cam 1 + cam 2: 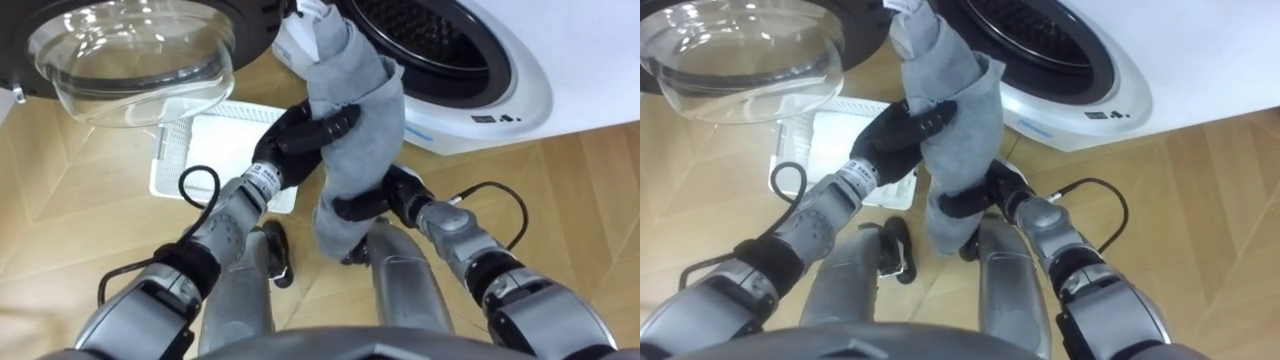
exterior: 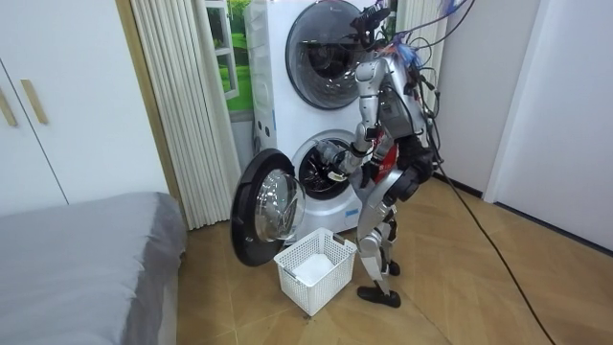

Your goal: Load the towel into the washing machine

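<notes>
1. The robot stands on the wooden floor (image 1: 580, 190), facing the lower washing machine (image 2: 321, 177). The machine's round glass door (image 1: 140, 60) is swung wide open to the robot's left.
2. Both hands hold the grey towel (image 1: 355, 100), bunched upright. Its top end is up by the rim of the drum opening (image 1: 420, 35), and the rest hangs outside.
3. The left hand (image 1: 300, 140) has its fingers curled round the towel's middle.
4. The right hand (image 1: 372, 205) is lower down, with its fingers wrapped on the hanging part.
5. A white laundry basket (image 1: 225, 135) sits on the floor below the door, near the robot's feet.
</notes>
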You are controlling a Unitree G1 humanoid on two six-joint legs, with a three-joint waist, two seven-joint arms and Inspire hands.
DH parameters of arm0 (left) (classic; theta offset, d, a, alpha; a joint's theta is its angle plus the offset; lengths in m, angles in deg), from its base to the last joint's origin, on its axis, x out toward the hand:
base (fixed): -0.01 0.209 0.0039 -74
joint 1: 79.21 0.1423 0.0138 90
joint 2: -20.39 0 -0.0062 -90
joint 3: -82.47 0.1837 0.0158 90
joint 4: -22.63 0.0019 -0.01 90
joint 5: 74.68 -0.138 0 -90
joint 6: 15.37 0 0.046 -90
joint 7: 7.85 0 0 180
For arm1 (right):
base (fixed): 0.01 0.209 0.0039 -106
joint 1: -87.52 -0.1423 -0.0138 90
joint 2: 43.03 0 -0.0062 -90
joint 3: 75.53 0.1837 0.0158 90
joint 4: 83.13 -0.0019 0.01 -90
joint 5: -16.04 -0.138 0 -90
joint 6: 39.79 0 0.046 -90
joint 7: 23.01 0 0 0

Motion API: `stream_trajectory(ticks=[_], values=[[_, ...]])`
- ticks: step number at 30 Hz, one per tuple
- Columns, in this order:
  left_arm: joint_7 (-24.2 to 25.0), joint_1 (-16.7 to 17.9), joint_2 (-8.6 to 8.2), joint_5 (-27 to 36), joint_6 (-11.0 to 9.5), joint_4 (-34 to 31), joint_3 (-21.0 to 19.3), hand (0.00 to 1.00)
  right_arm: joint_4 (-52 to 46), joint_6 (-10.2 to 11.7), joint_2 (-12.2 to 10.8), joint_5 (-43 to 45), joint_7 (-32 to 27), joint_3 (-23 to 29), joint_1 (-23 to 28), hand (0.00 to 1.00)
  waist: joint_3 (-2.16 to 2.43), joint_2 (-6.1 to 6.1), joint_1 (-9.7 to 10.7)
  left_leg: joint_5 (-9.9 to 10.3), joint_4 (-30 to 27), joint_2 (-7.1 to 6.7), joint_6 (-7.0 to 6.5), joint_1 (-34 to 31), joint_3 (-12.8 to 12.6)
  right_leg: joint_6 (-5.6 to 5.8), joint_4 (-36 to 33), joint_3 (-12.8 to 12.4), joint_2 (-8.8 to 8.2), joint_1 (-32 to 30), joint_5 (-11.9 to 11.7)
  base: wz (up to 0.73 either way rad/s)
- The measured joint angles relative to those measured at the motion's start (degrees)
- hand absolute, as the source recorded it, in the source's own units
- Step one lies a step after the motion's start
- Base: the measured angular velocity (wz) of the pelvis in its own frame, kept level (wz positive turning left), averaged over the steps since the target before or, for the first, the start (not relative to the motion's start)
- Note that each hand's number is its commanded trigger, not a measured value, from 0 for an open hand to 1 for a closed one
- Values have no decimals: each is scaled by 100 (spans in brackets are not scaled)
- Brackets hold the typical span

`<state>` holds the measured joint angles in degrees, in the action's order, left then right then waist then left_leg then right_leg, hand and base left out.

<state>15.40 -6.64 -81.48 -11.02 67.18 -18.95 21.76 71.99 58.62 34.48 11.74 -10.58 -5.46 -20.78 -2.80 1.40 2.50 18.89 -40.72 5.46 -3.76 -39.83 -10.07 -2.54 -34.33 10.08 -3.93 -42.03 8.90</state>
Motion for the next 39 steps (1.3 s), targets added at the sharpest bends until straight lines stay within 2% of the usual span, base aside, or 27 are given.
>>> stream_trajectory(ticks=[4, 6, 7, 12, 17, 23, 25, 28, 30, 36, 38, 39], values=[[0, 45, -21, 227, 111, 0, 13, 100, -4, -38, 6, -5, 3, 93, 47, 100, 16, -26, -8, -1, 13, 1, 2, 0, 0, 0, 26, -3, 7, 2, -1, 0], [0, 48, -22, 253, 126, 0, 15, 52, -4, -38, 6, -6, -2, 98, 52, 100, 19, -32, -15, -1, 15, 1, 2, 0, 0, 1, 29, -3, 7, 2, -1, 0], [0, 50, -23, 284, 131, 0, 16, 0, -4, -38, 6, -6, -12, 100, 52, 100, 27, -44, -21, -1, 16, 0, 1, 0, 0, 1, 32, -3, 7, 2, -1, 0], [0, 96, -25, 334, 133, 18, 4, 0, 28, -49, 6, 0, -143, 111, 94, 100, 49, -80, -118, -18, 97, -21, 24, 102, -4, 3, 43, -28, 3, 78, -2, 1], [14, 279, -13, 330, 132, 40, -55, 0, 157, -224, 93, -10, -252, 130, 147, 100, 49, -81, -189, -47, 193, -39, 51, 192, 7, -5, 79, -5, -6, 160, 3, 2], [8, 519, 114, 195, 132, 313, -223, 0, 169, -310, 144, -461, -439, 445, 182, 100, 33, -105, -326, -54, 218, -37, 63, 222, -7, -23, 71, -10, 6, 160, 14, 0], [-100, 577, 139, -283, 131, 586, -308, 0, 186, -335, 217, -855, -533, 531, 177, 100, 32, -105, -463, -56, 240, -35, 67, 230, -24, -24, 89, -33, 16, 149, 16, -2], [-411, 692, 131, -1058, 127, 937, -576, 0, 372, -339, 257, -1405, -570, 593, 155, 100, 26, -113, -539, -73, 306, -39, 86, 251, -24, -33, 149, -16, 16, 169, 13, 0], [-597, 736, 152, -1317, 129, 1095, -624, 0, 440, -379, 298, -1739, -628, 600, 192, 100, 24, -112, -615, -76, 337, -43, 88, 251, -24, -32, 158, -13, 15, 161, 16, 0], [-932, 851, 142, -1817, 131, 1164, -863, 0, 497, -446, 367, -2301, -753, 726, 181, 100, 12, -108, -620, -85, 407, -86, 98, 240, -6, -16, 151, -20, -5, 135, 38, 0], [-962, 814, 131, -2008, 130, 1194, -1019, 0, 589, -476, 370, -2432, -747, 874, 111, 100, -26, -98, -601, -86, 406, -112, 97, 226, 17, -7, 140, 5, -24, 135, 43, 7], [-1015, 759, 132, -2047, 131, 1193, -1119, 0, 623, -495, 376, -2536, -739, 1007, 73, 100, -63, -85, -596, -86, 399, -121, 96, 196, 51, -3, 139, 21, -32, 125, 45, 12]])
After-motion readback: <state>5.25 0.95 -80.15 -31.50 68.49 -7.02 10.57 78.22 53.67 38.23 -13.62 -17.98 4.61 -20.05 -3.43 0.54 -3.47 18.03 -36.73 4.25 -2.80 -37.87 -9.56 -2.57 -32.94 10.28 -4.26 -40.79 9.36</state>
